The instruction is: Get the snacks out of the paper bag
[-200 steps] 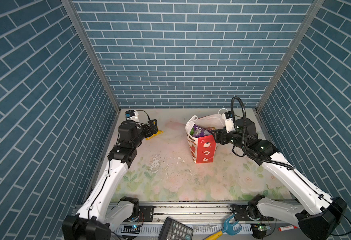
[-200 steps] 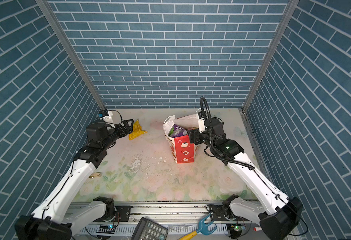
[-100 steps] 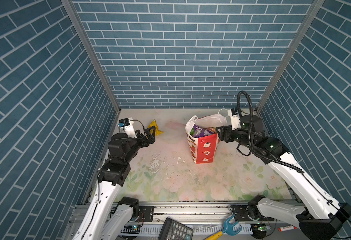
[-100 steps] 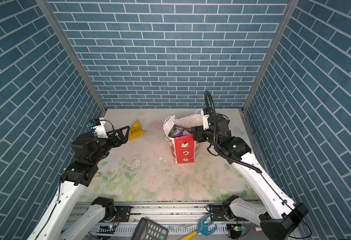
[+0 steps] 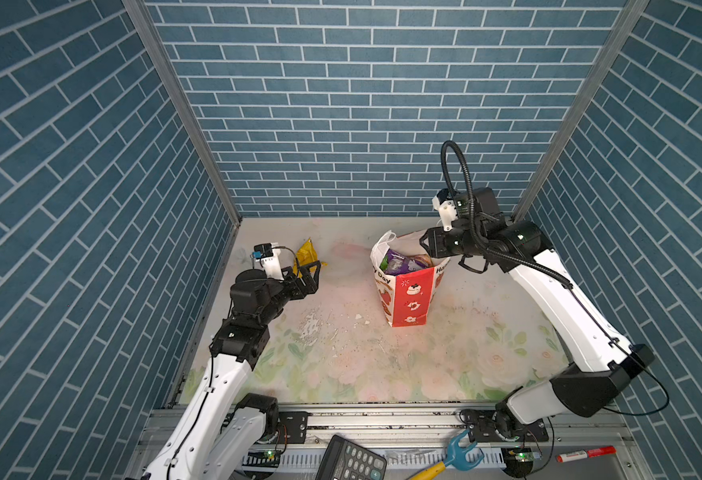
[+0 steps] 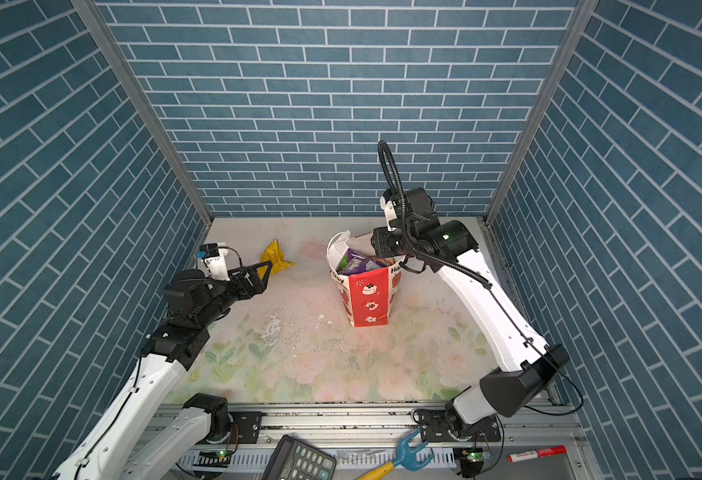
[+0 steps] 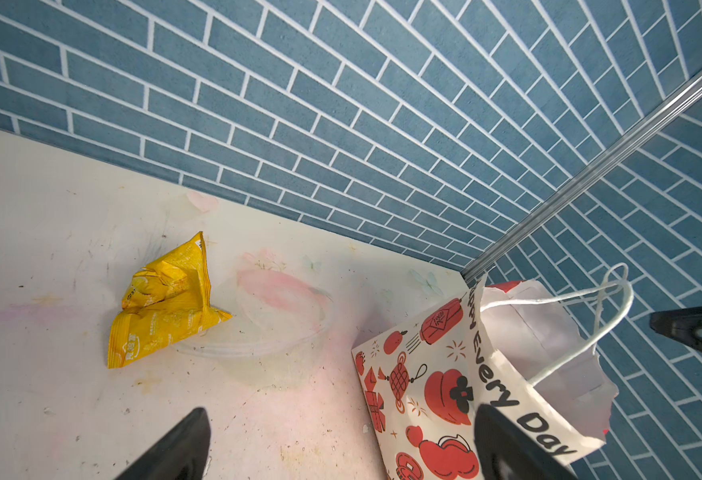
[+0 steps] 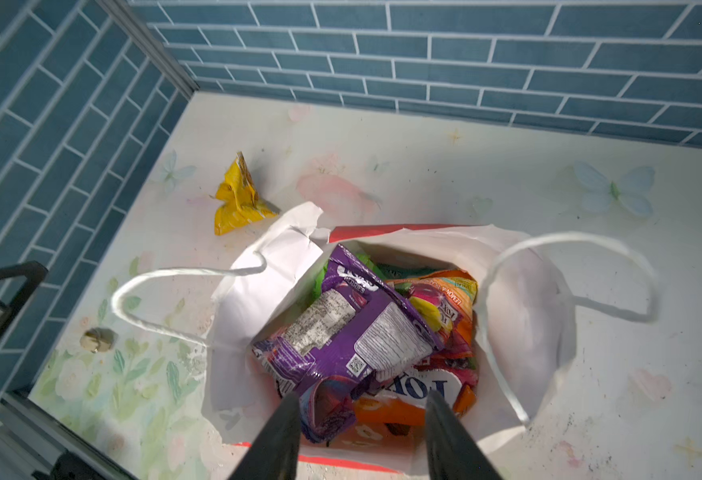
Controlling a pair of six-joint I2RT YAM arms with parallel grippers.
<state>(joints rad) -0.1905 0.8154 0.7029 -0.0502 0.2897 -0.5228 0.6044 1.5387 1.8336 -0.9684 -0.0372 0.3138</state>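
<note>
In both top views the paper bag (image 5: 407, 295) is standing upright on the table (image 5: 341, 365), and only the yellow packet (image 6: 274, 259) is lying outside it. In the left wrist view the left gripper (image 7: 341, 415) is gaping wide, holding nothing, and the bag's side is showing "Every Day". In the right wrist view the right gripper (image 8: 362, 415) is hanging half-open over the bag's mouth, gripping nothing, above the purple packet (image 8: 349, 328), an orange packet (image 8: 449, 299) marked "LEMON" and a white packet (image 8: 420, 386) lettered "FOX"; all these are waiting inside
</note>
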